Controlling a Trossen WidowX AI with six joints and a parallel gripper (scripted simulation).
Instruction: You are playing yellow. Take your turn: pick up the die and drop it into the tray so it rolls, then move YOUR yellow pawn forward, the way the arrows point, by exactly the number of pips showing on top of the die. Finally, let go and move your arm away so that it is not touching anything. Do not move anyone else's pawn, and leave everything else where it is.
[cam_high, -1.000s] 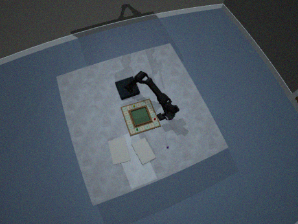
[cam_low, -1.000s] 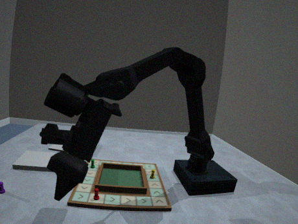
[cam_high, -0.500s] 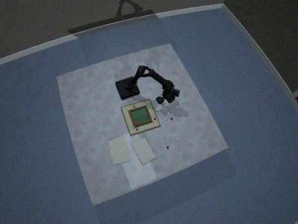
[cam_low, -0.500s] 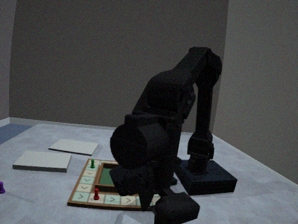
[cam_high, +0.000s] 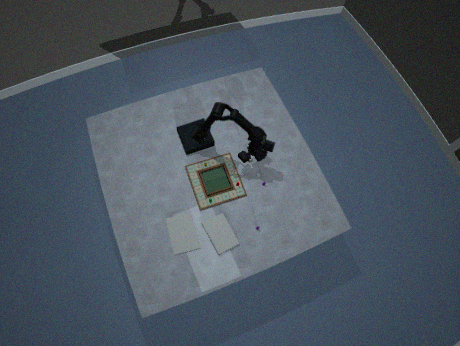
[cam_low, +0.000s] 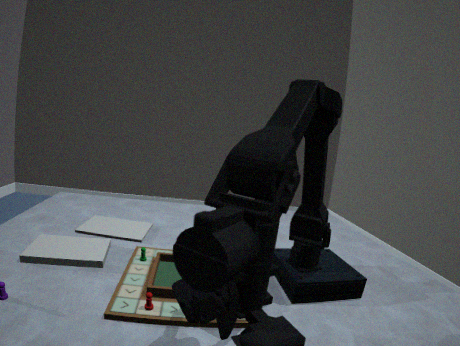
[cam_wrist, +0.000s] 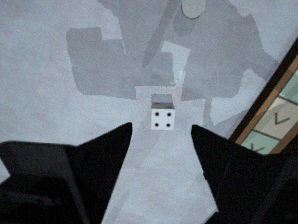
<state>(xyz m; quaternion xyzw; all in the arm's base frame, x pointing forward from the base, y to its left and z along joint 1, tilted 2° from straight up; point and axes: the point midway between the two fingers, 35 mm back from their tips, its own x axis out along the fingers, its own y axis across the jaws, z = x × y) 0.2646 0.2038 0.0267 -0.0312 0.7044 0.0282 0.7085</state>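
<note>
The white die (cam_wrist: 163, 119) lies on the grey mat (cam_high: 130, 165) just off the board's edge, four pips up. My gripper (cam_wrist: 161, 127) (cam_high: 248, 155) is open. It hangs above the die, with one dark finger on each side of it in the wrist view. The game board (cam_high: 196, 189) (cam_low: 116, 312) (cam_wrist: 274, 117) has arrowed squares around a green tray (cam_high: 216, 180) (cam_low: 167, 274). A small yellowish pawn (cam_high: 207, 163) shows faintly on the board's edge nearest the arm's base. In the exterior view the arm hides it.
A red pawn (cam_high: 238, 184) (cam_low: 148, 300) and a green pawn (cam_high: 211, 201) (cam_low: 143, 254) stand on the board. Purple pawns (cam_high: 264, 184) (cam_high: 258, 228) (cam_low: 2, 290) stand on the mat. Two pale slabs (cam_high: 182, 232) (cam_high: 220, 232) lie beyond the board. A round pale disc (cam_wrist: 192, 7) lies past the die.
</note>
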